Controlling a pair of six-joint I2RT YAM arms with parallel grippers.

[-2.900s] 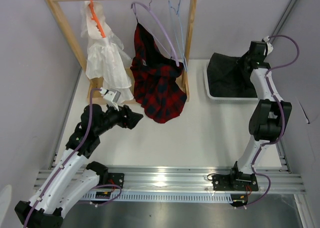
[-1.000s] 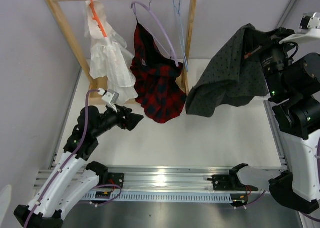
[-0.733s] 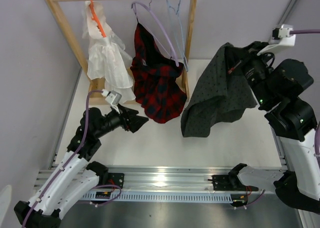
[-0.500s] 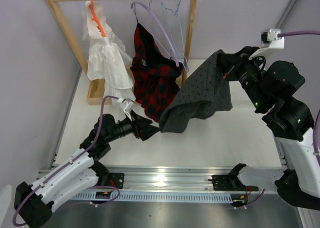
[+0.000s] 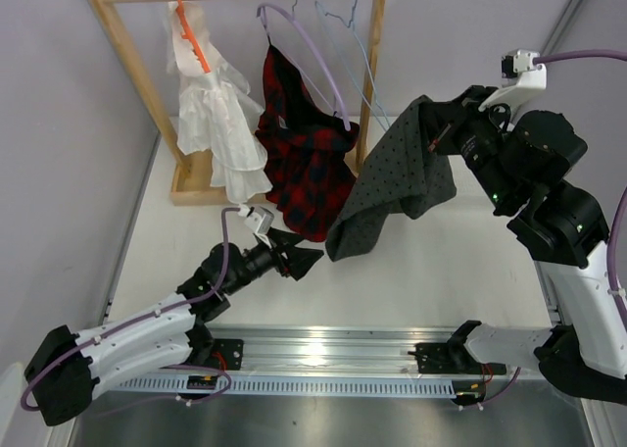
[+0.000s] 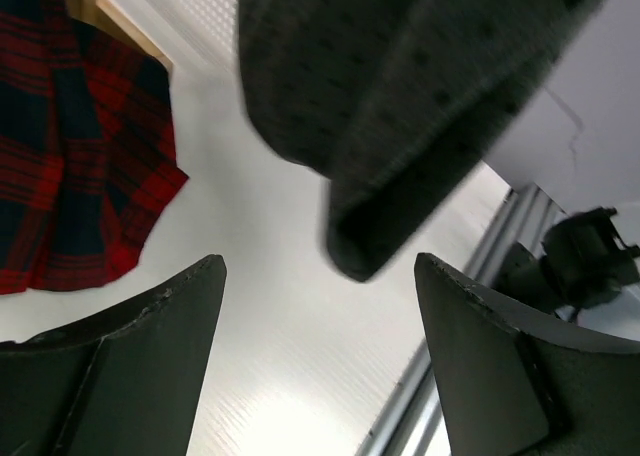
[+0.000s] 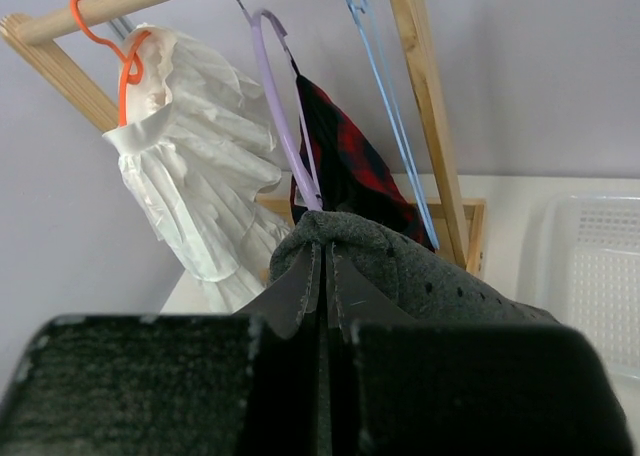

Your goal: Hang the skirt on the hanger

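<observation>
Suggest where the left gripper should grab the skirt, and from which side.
Probably the lower corner of the skirt. The right gripper pinches its top, so the cloth hangs folded with that corner lowest and free. The left gripper is open and pointing sideways at it: come from the side, jaws across the fold.

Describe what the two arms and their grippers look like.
The left arm and right arm share white link shells and black joints, each trailed by a lilac cable. The left gripper and right gripper have black, wedge-shaped fingers.
</observation>
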